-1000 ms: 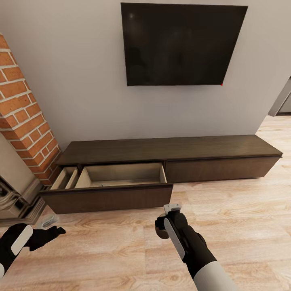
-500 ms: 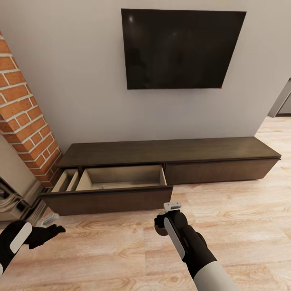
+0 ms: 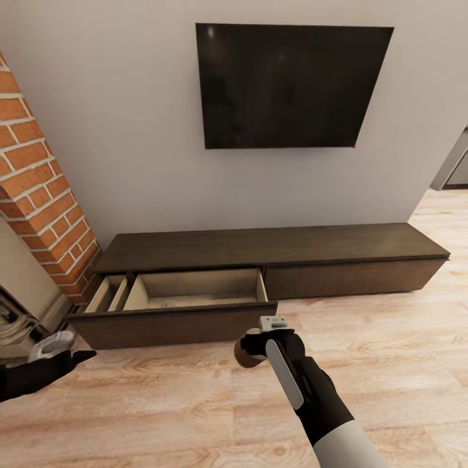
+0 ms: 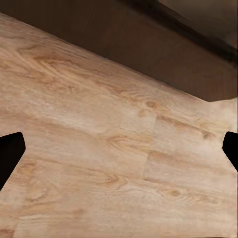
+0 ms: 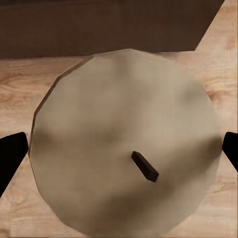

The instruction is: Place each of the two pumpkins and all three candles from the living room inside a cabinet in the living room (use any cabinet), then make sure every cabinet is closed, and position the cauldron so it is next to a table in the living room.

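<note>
Beige and round, the candle (image 5: 126, 144) sits between your right gripper (image 5: 119, 148) fingers in the right wrist view, its flat top and short dark wick facing the camera, with the two dark fingertips at either side of it; your right claw is pinching that candle. From the head camera you see the same candle (image 3: 249, 354) as a tan stub below the right gripper (image 3: 263, 341), held above the wood floor (image 3: 390, 364) just in front of the cabinet (image 3: 273, 260). That long dark brown unit stands against the grey wall under a black TV (image 3: 292, 84), and its left drawer (image 3: 175, 309) is pulled out, showing pale beige inner walls; the right front is flush and shut. A brick column (image 3: 39, 188) rises at the cabinet's left end. Your left gripper (image 3: 55, 354) hangs low at the left, over the floor near the drawer's corner; in the left wrist view its fingertips (image 4: 10, 153) stand wide apart with nothing between them.
</note>
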